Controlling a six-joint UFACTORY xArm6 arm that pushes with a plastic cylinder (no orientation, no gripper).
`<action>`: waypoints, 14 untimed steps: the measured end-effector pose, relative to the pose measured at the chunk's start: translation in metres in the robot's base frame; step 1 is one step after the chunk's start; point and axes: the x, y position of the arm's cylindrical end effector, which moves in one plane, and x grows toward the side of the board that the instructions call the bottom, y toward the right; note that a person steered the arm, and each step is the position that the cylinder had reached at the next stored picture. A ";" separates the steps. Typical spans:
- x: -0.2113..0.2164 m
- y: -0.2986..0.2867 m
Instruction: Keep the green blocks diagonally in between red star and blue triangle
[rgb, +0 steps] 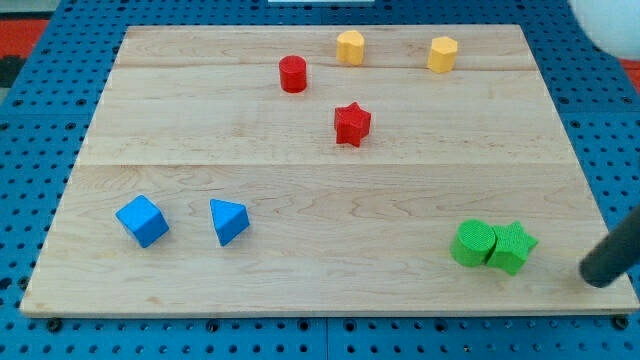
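The tabletop (320, 290) carries eight blocks; no container sits on it.

Two green blocks lie near the bottom right corner, touching each other: a green cylinder (472, 243) and, on its right, a green star (512, 247). As a pair their long axis runs about level with the bottom edge. One of the star's points aims to the right, away from the cylinder.

Two red blocks sit above the middle: the red star (352, 123) close to the centre, and a red cylinder (293, 74) up and left of it, nearer the top edge.

Two yellow blocks stand along the top edge, one yellow block (350, 47) just right of the red cylinder, the other yellow block (443, 54) further right.

Two blue blocks lie towards the bottom left corner: a blue cube (141, 220) and, to its right, the blue triangle (229, 220), apart from each other. The triangle's sharp edge faces the bottom edge.

The arm has no claw, so no open or closed state can be told. The rod enters from the right edge, tilted, and the tip (597, 278) sits at the tabletop's right edge, near the green star's right but apart from it.
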 end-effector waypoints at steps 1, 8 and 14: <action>-0.026 -0.036; -0.107 -0.263; 0.009 -0.220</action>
